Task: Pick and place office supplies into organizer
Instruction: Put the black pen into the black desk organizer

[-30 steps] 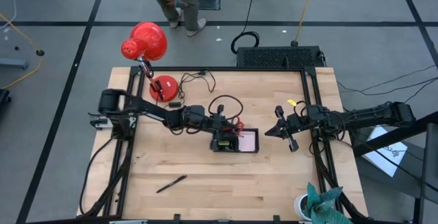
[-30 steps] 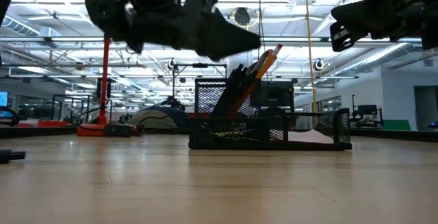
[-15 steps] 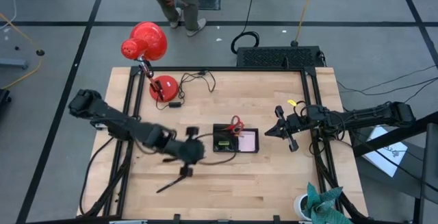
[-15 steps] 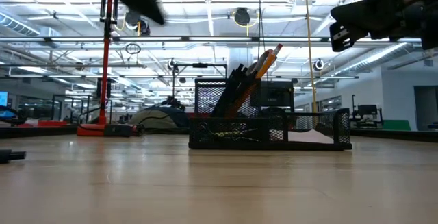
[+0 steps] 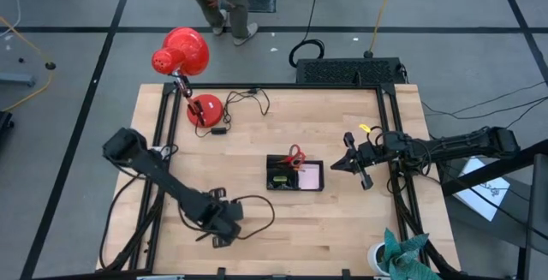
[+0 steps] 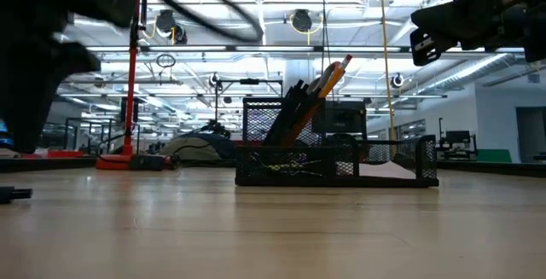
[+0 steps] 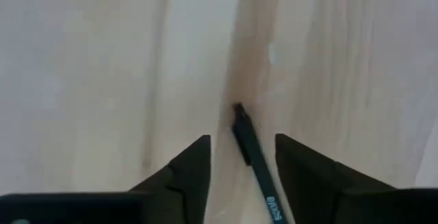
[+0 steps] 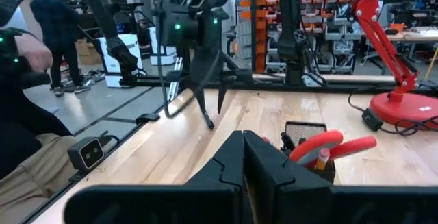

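The left arm has swung away from the organizer [image 5: 294, 175] to the table's [image 5: 360, 220] near-left part. Its left gripper [image 7: 241, 157] now hangs spread wide, astride the black pen [image 7: 254, 162]. The right gripper [image 5: 351, 163] stays clenched, right of the organizer, which holds the red-handled scissors [image 5: 294, 154].

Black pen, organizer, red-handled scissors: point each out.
black pen [image 7: 252, 157]: left wrist view, mid-barrel, between the end effector fingers.
organizer [image 5: 315, 187]: high view, near rim.
red-handled scissors [image 8: 321, 145]: right wrist view, red handle loop.
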